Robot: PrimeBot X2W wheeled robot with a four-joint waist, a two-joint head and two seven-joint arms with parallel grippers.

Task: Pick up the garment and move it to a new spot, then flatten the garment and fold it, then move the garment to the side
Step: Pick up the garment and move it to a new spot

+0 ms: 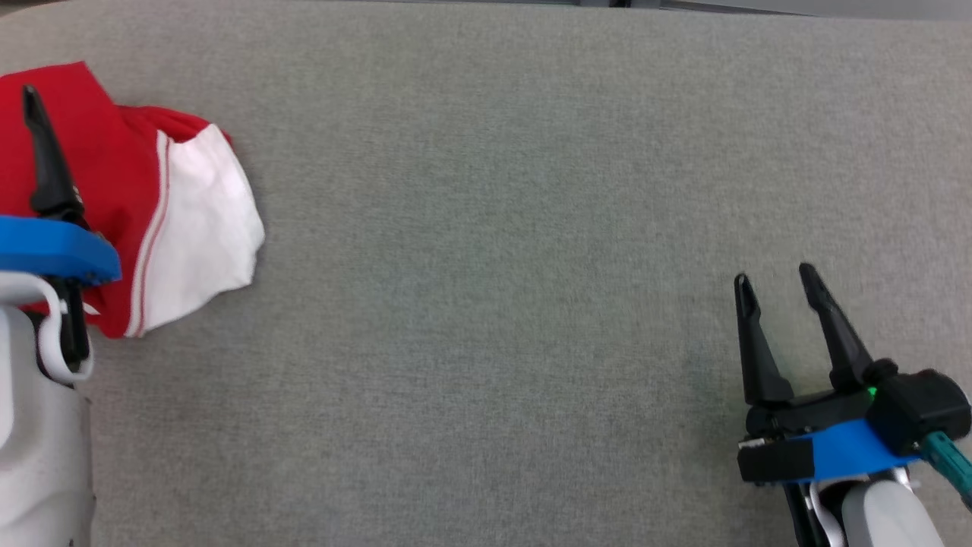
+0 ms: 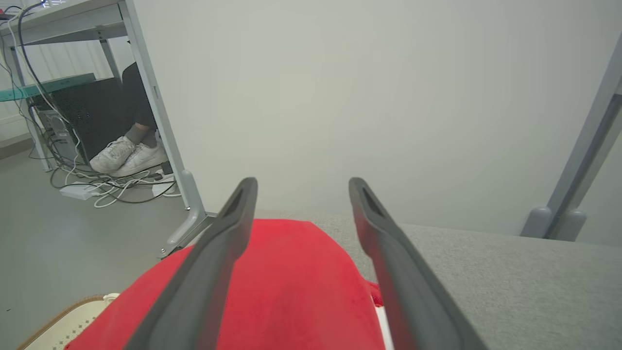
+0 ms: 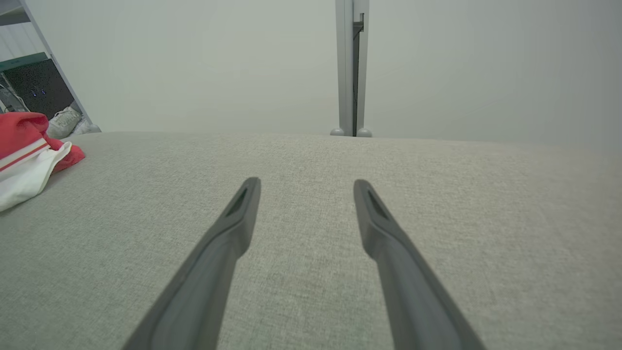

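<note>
So our red-and-white garment (image 1: 152, 205) sits bundled at the left edge of the worktop (image 1: 493, 266), we reckon to keep the middle free, with our left fingers (image 2: 214, 262) spread over it gripping nothing and our right fingers (image 1: 756, 349) spread too, parked well away over bare worktop.

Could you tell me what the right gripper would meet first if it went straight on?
For the right gripper, the way looks free over the grey surface; the garment lies well off to the side. Beyond the edge, probably the wall, though depth is unclear.
</note>
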